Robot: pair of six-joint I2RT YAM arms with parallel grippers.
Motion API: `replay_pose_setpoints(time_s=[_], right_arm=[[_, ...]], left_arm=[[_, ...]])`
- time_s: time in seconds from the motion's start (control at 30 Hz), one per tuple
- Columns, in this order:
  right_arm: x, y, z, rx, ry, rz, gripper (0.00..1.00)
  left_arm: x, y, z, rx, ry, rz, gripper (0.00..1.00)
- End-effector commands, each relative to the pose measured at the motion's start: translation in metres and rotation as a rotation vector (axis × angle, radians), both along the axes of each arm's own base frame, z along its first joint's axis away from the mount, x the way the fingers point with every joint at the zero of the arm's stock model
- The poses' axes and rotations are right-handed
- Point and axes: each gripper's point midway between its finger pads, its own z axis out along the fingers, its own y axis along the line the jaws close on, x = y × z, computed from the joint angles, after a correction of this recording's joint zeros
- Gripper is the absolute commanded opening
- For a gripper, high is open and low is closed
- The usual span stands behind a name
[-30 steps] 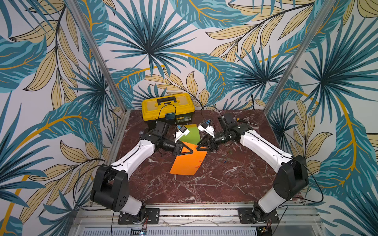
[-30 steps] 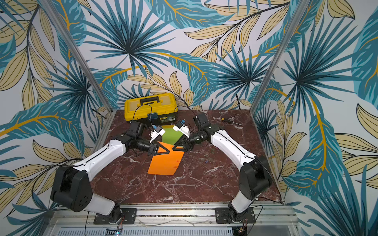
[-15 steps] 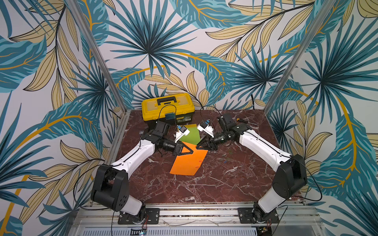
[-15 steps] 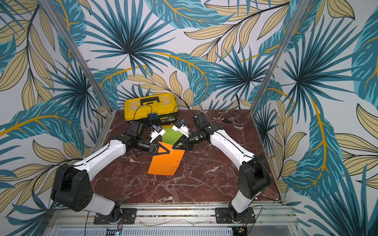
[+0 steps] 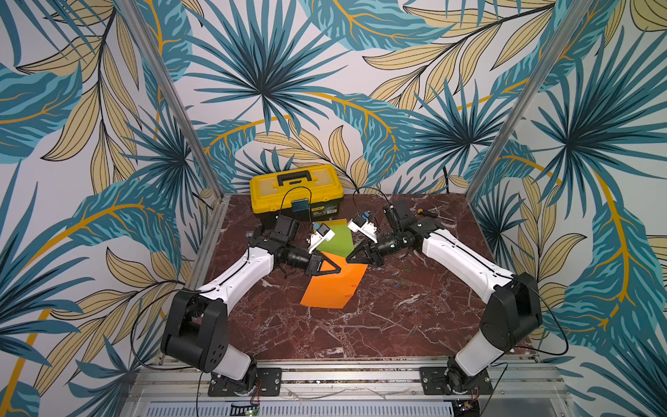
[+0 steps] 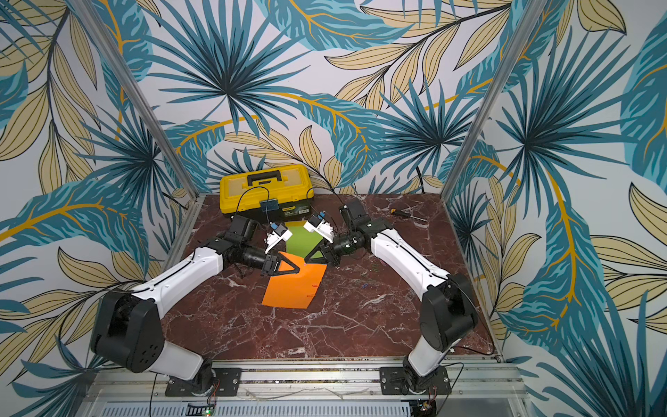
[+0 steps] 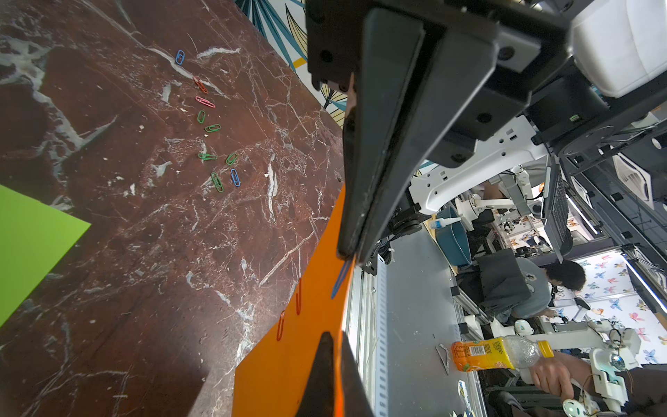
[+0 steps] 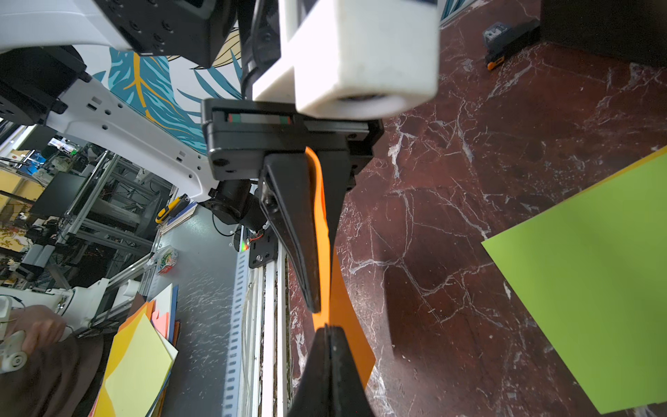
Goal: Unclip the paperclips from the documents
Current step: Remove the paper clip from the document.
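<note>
An orange document (image 5: 334,289) is held up above the marble by its far end. My left gripper (image 5: 338,270) is shut on that end, and the sheet runs edge-on between its fingers (image 7: 325,361). A blue paperclip (image 7: 340,281) sits on the sheet's edge, and its end runs into the tip of my right gripper (image 7: 347,254), which is shut on it. In the right wrist view the right gripper (image 8: 326,330) shows no gap and meets the orange sheet (image 8: 348,346). Two red paperclips (image 7: 299,298) stay clipped further along. The lime green document (image 6: 301,240) lies behind, over a yellow edge (image 8: 584,180).
Several loose paperclips (image 7: 216,151) lie on the marble to the right of the sheets, also small in a top view (image 5: 407,268). A yellow-and-black toolbox (image 5: 296,187) stands at the back. A small screwdriver (image 6: 400,213) lies at the back right.
My right gripper has closed from partly open to shut at the orange sheet's edge. The left gripper has kept its hold.
</note>
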Motion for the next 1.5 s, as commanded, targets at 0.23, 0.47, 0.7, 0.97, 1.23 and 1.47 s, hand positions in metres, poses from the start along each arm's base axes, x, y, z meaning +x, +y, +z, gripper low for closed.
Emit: replay_pose_setpoints(time_s=[0.23,0.47,0.7,0.97,1.23,1.47], right_arm=[[0.004,0.002,-0.001,0.002,0.027,-0.003,0.01],[0.009,0.0,-0.001,0.0,0.028,-0.024,0.01],[0.012,-0.001,0.0,0.003,0.027,-0.038,0.01],[0.017,-0.003,0.001,0.007,0.026,-0.055,0.02],[0.019,-0.004,0.001,0.011,0.023,-0.068,0.02],[0.022,-0.005,0.003,0.018,0.021,-0.075,0.02]], left_arm=[[-0.006,0.0,-0.007,0.0,0.006,-0.016,0.0],[-0.007,0.001,-0.01,0.004,0.01,-0.016,0.0],[-0.008,0.0,-0.012,0.006,0.017,-0.017,0.0],[-0.009,0.0,-0.016,0.011,0.025,-0.021,0.0],[-0.01,-0.001,-0.018,0.012,0.031,-0.025,0.0],[-0.01,-0.001,-0.02,0.013,0.039,-0.027,0.0]])
